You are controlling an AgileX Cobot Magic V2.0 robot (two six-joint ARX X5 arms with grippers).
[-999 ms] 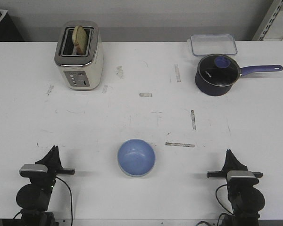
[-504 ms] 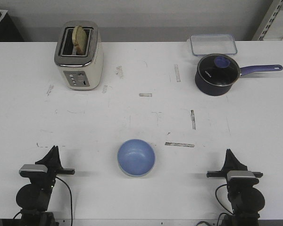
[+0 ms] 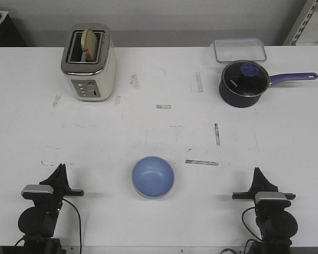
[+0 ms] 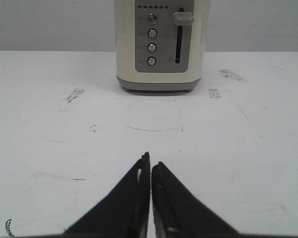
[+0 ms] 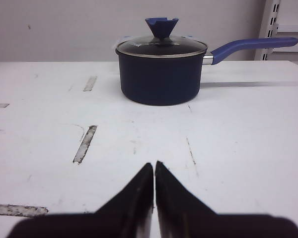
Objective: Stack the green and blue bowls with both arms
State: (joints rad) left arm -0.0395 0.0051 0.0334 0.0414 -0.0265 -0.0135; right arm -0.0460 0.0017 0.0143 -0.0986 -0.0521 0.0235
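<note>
The periwinkle blue bowl (image 3: 153, 176) sits upright near the front middle of the white table (image 3: 159, 132). A thin pale edge shows under its near side. I cannot tell whether that edge is the green bowl, and no separate green bowl is in view. My left gripper (image 3: 60, 168) rests at the front left, well left of the bowl. It is shut and empty in the left wrist view (image 4: 150, 161). My right gripper (image 3: 257, 172) rests at the front right, well right of the bowl. It is shut and empty in the right wrist view (image 5: 154, 165).
A cream toaster (image 3: 88, 62) with a slice of bread in it stands at the back left, straight ahead of the left gripper (image 4: 161, 44). A navy saucepan (image 3: 244, 83) with a glass lid stands at the back right (image 5: 161, 74). A clear container (image 3: 239, 50) lies behind it.
</note>
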